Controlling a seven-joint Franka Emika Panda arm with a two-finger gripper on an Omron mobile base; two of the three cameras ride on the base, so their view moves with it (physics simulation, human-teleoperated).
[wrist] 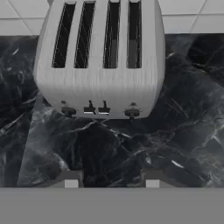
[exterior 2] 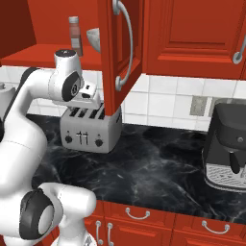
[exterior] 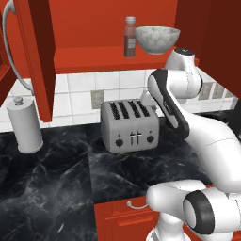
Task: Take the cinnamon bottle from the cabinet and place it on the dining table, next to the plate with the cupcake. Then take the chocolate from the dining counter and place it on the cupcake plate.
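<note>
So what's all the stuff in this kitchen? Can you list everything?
cinnamon bottle: one, clear with reddish-brown inside and a pale cap, upright on the cabinet shelf
bowl: one, pale grey, on the same shelf, right of the bottle
cabinets: several, red, one with both doors swung open, others shut, curved grey handles
toaster: one, silver, four slots, on the counter below the shelf
white cylinder: one, with a knob on top, on the counter left of the toaster
coffee machine: one, dark, on the counter at the right
counter: one, black marble with white veins, red drawers beneath
gripper: one, dark fingertips, above the counter in front of the toaster, holding nothing
</note>
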